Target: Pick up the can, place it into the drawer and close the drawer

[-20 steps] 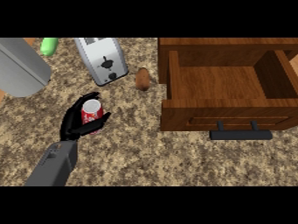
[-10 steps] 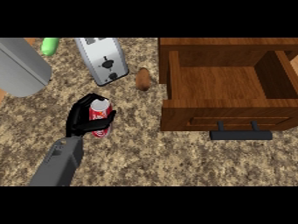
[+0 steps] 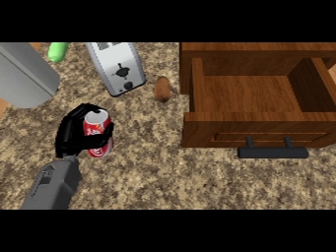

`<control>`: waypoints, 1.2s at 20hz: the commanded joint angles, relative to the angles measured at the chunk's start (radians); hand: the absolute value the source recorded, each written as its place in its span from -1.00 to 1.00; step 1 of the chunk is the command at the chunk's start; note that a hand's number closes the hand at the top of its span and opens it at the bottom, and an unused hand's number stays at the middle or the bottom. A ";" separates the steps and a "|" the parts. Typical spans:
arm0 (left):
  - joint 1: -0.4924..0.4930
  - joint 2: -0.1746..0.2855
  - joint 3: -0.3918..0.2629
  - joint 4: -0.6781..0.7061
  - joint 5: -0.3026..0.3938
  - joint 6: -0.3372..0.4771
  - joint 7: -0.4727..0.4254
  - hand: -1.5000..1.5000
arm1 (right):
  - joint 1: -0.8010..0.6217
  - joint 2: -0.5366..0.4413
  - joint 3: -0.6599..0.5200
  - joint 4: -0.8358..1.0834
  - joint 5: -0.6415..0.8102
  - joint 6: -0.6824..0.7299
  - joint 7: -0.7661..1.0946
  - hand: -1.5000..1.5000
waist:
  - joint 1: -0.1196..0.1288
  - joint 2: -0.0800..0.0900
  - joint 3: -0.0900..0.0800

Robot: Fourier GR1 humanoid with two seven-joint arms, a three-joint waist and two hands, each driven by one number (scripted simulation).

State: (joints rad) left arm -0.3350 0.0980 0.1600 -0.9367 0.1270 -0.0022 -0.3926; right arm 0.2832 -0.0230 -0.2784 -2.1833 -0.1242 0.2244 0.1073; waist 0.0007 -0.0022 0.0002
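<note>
The left robot hand [image 3: 74, 137] reaches in from the near-left, fingers curled round the red soda can [image 3: 97, 134]. The can is held roughly upright, its top facing up. From there the open wooden drawer [image 3: 261, 130] lies well off to the right across the speckled table [image 3: 199, 182], handle toward the robot. Farther back are a toaster [image 3: 116, 69] and a small brown lump [image 3: 161, 88].
</note>
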 commanded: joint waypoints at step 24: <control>-0.441 -0.098 -0.262 -0.402 -0.139 0.303 0.640 1.00 | 0.036 0.012 -0.008 -0.032 0.003 -0.009 -0.021 -1.00 | -0.021 0.002 0.000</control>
State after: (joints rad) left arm -0.6138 0.0058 -0.0816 -1.3757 -0.0022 0.2337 0.1611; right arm 0.3036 -0.0128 -0.2745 -2.2084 -0.1222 0.2113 0.0990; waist -0.0106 -0.0008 0.0003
